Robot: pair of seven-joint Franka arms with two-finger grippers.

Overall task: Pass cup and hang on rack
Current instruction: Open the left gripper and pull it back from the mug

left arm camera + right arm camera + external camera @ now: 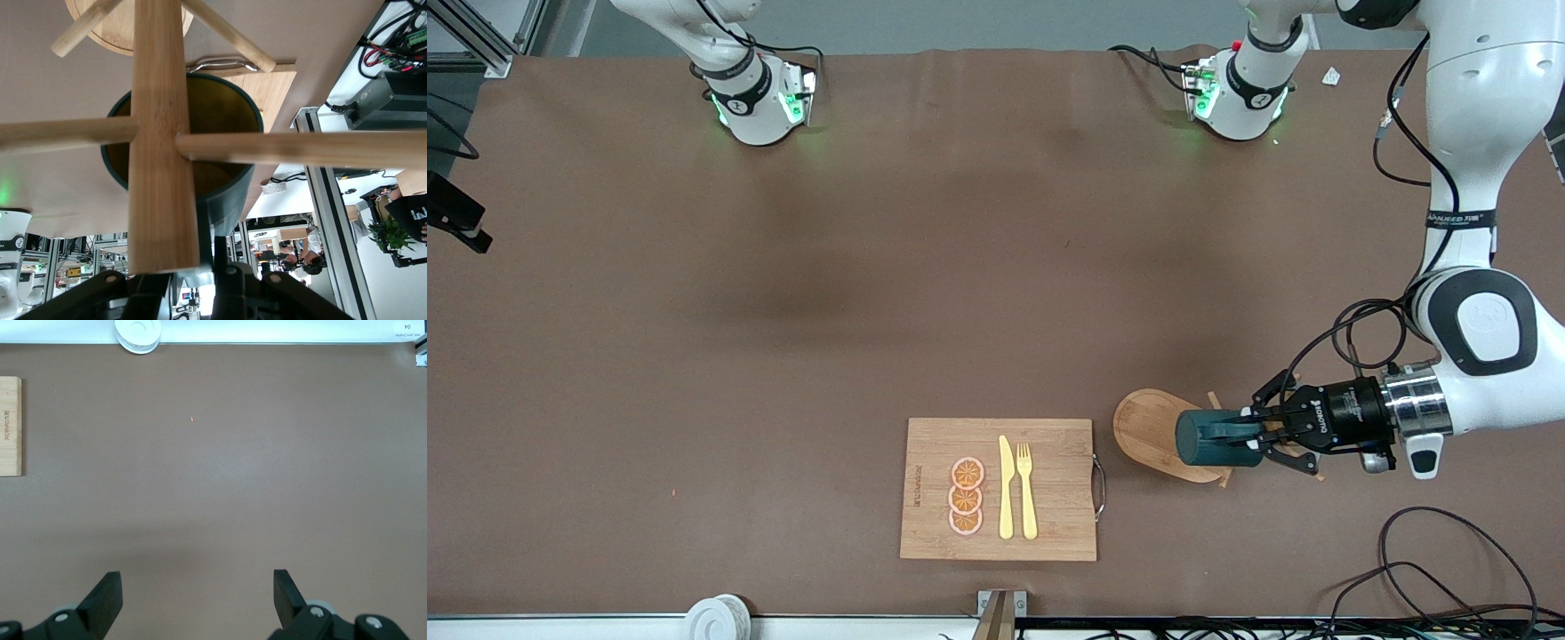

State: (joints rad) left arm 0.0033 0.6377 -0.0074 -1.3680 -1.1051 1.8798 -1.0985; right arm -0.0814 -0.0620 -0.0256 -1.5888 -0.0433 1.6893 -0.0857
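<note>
Entry, hanging stage. My left jaws (pixel 1249 435) are pinching the cup (pixel 1214 438), which I hold on its side up in the air, mouth turned toward the rack (pixel 1149 427). From above across the bench (pixel 871 267), the cup sits over the rack's oval base, at the edge toward my own wrist.

Left wrist view: the rack's post (pixel 162 133) crosses straight in front of the cup's mouth (pixel 227 110), and a peg (pixel 300 148) runs sideways across it just ahead of my jaws. The mustard inside shows on both sides of the post. I cannot see the handle in any view, so I cannot tell whether it is threaded on a peg or only close to one.

My right jaws (pixel 198 595) are spread wide and hold nothing, up over bare bench at the right arm's end; that arm waits. The cutting board (pixel 999 489) with the knife (pixel 1006 487), the fork (pixel 1026 489) and the orange slices (pixel 966 496) lies on the bench just beside the rack, on the side away from my left wrist, untouched.

Judgement: the pass looks done, since the cup is in the left jaws and the right ones are empty. Approach to the rack is done too. Left to do: seat the handle on a peg, confirm it bears the weight, let go, and draw the left arm clear without knocking the pegs.
</note>
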